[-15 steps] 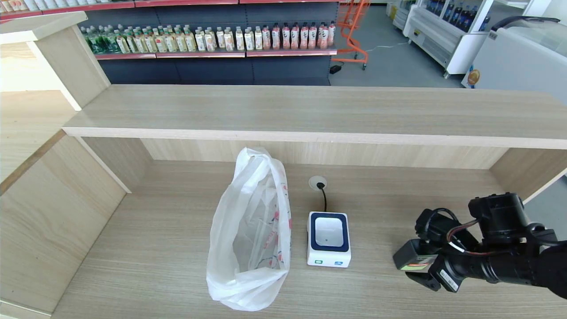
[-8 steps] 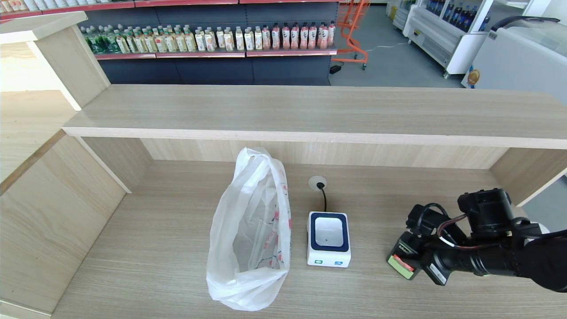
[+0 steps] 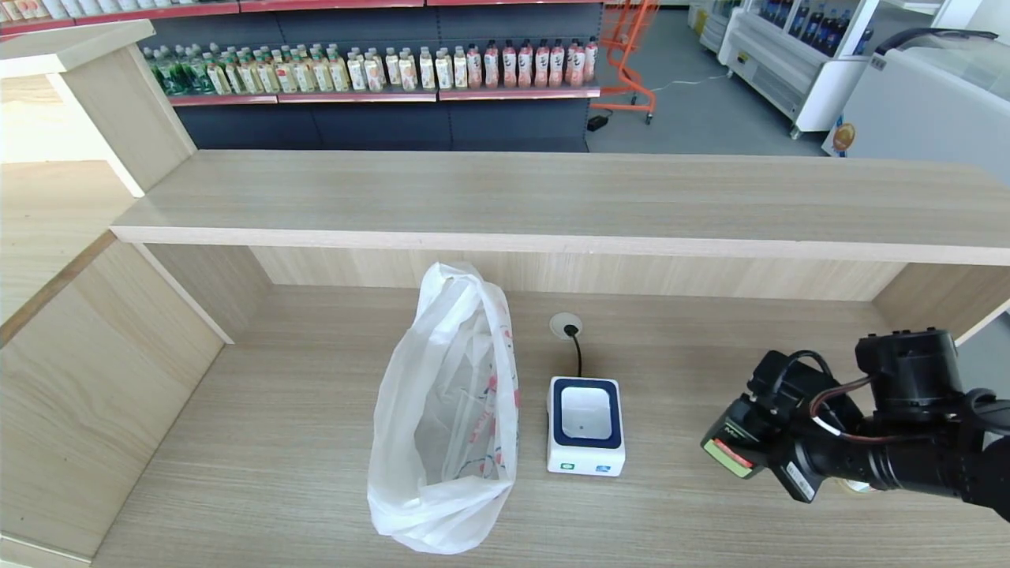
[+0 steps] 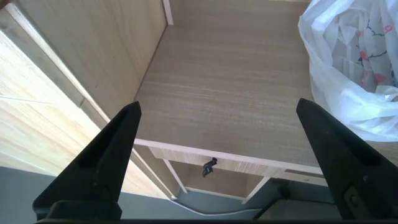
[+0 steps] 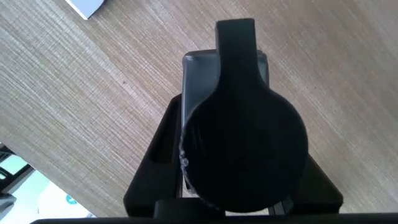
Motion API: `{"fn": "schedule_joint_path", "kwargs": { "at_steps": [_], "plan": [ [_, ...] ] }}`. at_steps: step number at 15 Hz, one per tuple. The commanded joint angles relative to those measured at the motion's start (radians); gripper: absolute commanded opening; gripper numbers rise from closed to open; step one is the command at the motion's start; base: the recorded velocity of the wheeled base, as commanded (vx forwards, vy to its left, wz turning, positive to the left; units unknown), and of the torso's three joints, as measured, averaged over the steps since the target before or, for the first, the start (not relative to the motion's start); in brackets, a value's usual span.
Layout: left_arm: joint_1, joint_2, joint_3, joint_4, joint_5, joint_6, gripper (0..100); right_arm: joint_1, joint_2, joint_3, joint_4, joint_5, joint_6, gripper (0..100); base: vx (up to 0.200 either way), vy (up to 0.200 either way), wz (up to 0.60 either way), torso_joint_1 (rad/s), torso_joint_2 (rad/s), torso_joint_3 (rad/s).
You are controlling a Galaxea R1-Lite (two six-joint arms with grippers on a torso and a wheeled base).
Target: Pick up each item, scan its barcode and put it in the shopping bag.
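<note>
My right gripper (image 3: 742,446) hangs low over the counter to the right of the scanner (image 3: 585,424), shut on a small item (image 3: 726,457). In the right wrist view the item (image 5: 242,149) sits between the fingers (image 5: 146,186) above the wood. The white shopping bag (image 3: 446,410) lies open to the left of the scanner, and its side (image 4: 354,74) shows in the left wrist view. My left gripper (image 4: 217,168) is open near the counter's front edge, left of the bag, holding nothing.
The work surface (image 3: 300,410) is a recessed wooden counter with a raised ledge (image 3: 552,197) behind and side walls left and right. The scanner's cable runs to a grommet (image 3: 566,324). A white corner of the scanner (image 5: 87,6) shows in the right wrist view.
The right arm swung slightly left toward the scanner, then drew back right and a little up. The gripper's label end tilted. Bag and scanner have not moved.
</note>
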Motion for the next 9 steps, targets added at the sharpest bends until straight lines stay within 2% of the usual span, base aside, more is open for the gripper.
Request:
{"fn": "schedule_joint_path", "kwargs": {
  "at_steps": [1, 3, 4, 5, 6, 7, 8, 9],
  "plan": [
    [0.0, 0.0, 0.0, 0.0, 0.001, 0.0, 100, -0.016, -0.242, 0.064, 0.0, 0.011, 0.097, 0, 0.0, 0.0, 0.0, 0.0, 0.0, 0.0],
    [0.0, 0.0, 0.0, 0.0, 0.001, 0.0, 100, -0.016, -0.35, 0.091, 0.014, 0.014, 0.079, 0, 0.0, 0.0, 0.0, 0.0, 0.0, 0.0],
    [0.0, 0.0, 0.0, 0.0, 0.001, 0.0, 100, -0.027, -0.413, 0.087, 0.008, 0.014, -0.076, 0, 0.0, 0.0, 0.0, 0.0, 0.0, 0.0],
    [0.0, 0.0, 0.0, 0.0, 0.001, 0.0, 100, -0.027, -0.413, 0.087, 0.008, 0.014, -0.076, 0, 0.0, 0.0, 0.0, 0.0, 0.0, 0.0],
    [0.0, 0.0, 0.0, 0.0, 0.001, 0.0, 100, -0.099, -0.468, 0.087, 0.006, 0.03, -0.36, 0, 0.0, 0.0, 0.0, 0.0, 0.0, 0.0],
    [0.0, 0.0, 0.0, 0.0, 0.001, 0.0, 100, -0.119, -0.474, 0.09, 0.004, 0.098, -0.51, 0, 0.0, 0.0, 0.0, 0.0, 0.0, 0.0],
    [0.0, 0.0, 0.0, 0.0, 0.001, 0.0, 100, -0.117, -0.471, 0.088, 0.004, 0.215, -0.657, 0, 0.0, 0.0, 0.0, 0.0, 0.0, 0.0],
    [0.0, 0.0, 0.0, 0.0, 0.001, 0.0, 100, -0.114, -0.457, 0.087, 0.001, 0.323, -0.904, 0, 0.0, 0.0, 0.0, 0.0, 0.0, 0.0]
  ]
}}
